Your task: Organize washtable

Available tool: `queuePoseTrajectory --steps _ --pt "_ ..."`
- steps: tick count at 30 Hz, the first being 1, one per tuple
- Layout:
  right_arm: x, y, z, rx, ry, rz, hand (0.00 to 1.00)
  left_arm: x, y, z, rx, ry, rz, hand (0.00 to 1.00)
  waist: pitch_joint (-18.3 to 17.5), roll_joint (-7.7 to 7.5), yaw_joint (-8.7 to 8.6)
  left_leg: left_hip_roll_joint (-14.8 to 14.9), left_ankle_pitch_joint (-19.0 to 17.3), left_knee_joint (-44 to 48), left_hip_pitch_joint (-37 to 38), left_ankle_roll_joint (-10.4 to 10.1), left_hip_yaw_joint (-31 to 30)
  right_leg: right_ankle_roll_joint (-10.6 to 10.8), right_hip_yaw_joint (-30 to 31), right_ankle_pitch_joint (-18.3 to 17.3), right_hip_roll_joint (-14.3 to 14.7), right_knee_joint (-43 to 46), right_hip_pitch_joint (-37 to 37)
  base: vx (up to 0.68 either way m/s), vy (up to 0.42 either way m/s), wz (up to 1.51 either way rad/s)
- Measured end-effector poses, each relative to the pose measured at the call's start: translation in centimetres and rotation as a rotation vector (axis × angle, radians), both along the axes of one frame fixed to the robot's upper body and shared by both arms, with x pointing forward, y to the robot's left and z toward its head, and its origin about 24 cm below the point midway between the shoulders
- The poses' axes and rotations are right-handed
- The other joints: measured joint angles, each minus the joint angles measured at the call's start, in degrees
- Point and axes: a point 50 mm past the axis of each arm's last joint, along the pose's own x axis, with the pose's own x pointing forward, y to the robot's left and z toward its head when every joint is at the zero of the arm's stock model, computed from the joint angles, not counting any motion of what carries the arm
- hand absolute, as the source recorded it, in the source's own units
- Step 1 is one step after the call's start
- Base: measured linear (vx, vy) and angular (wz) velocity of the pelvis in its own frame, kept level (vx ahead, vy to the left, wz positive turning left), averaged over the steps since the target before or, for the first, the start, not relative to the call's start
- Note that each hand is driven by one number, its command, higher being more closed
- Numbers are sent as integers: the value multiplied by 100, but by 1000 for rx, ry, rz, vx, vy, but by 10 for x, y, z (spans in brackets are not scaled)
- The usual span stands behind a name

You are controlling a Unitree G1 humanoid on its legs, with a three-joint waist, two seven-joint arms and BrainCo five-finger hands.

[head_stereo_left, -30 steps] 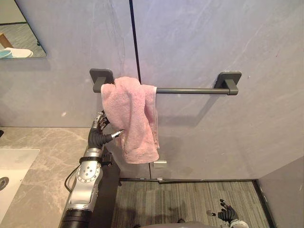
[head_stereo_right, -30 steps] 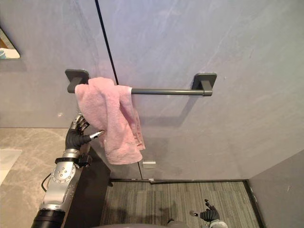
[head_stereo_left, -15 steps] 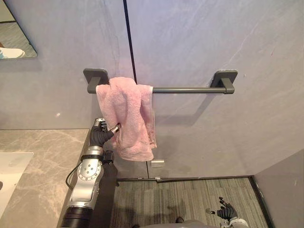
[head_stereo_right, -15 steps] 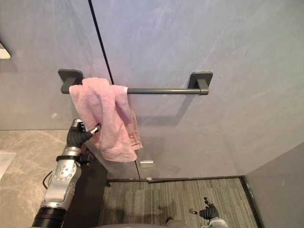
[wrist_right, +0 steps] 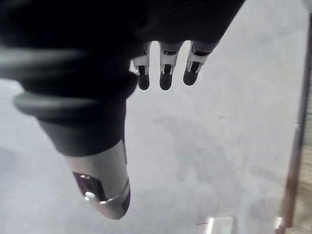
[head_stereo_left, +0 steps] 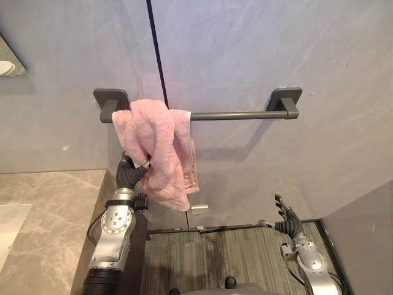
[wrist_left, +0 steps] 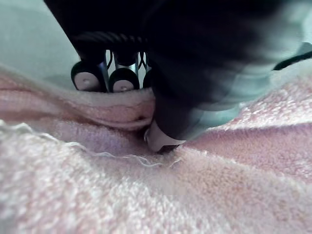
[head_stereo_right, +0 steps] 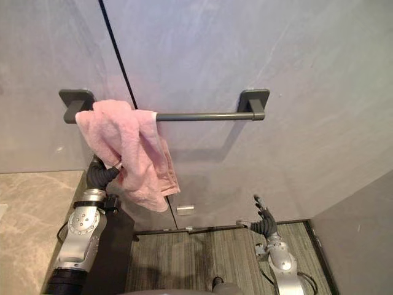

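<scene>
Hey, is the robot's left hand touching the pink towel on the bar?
Touching. The left wrist view shows the left hand pinching a fold of the pink towel between thumb and fingers.

Towel bar [head_stereo_left: 236,114] runs across frame centre on the wall. Towel [head_stereo_left: 161,146] hangs over the bar's left end, bunched. Left hand [head_stereo_left: 130,174] sits just under it at the towel's left edge, a fold between thumb and fingers. Countertop [head_stereo_left: 52,206] lower left, sink [head_stereo_left: 11,222] at its left edge. Right hand [head_stereo_left: 284,216] lower right, above the floor [head_stereo_left: 233,258], well apart from the towel.
</scene>
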Motion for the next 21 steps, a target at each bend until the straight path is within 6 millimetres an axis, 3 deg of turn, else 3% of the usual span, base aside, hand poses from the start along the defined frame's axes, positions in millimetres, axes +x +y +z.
queuePoseTrajectory --steps 6,11,21 --pt "15 25 39 44 -173 191 0 -1 -6 9 -18 -50 -18 100 0 0 38 0 -7 0 10 8 -3 5 1 -4 -2 29 0 0 0 0" --pt "26 31 54 45 -230 273 0 -1 -8 8 -36 -49 -23 100 5 9 139 -3 -6 -1 -9 9 -16 18 -1 -17 -7 76 -2 -51 -24 1" --pt "55 50 94 83 -389 386 0 -1 -11 7 -45 -47 -34 100 1 15 155 -12 4 6 -37 11 -161 21 -139 -20 -23 79 3 -3 -15 6"
